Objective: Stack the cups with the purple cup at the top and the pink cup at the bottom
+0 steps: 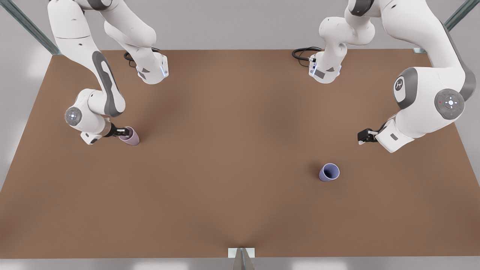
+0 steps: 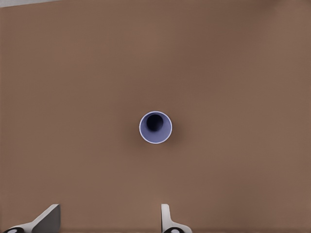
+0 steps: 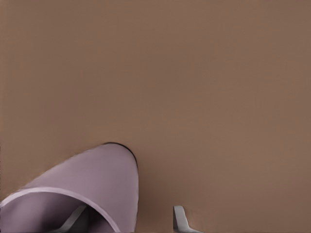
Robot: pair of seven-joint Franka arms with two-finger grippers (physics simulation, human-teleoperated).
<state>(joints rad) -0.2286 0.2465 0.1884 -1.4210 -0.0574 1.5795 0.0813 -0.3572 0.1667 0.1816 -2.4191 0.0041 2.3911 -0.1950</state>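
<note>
Straddling the rim of the pink cup (image 1: 130, 135), the right gripper (image 1: 122, 132) is seen at nine o'clock on the table (image 1: 232, 157), one finger inside and one outside, closure uncertain. The left gripper (image 1: 362, 136) hangs parted and empty above the purple cup (image 1: 329, 172) at four o'clock. No stacking is done yet.

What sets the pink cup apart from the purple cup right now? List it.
1. The pink cup is pale mauve; the purple cup is blue-violet.
2. The pink cup sits on the front view's left, the purple cup on its right.
3. The right gripper straddles the pink cup's wall, one finger inside; the purple cup stands free, apart from the open left gripper.

Both are small, tapered and handleless, mouths up, on the table.
</note>
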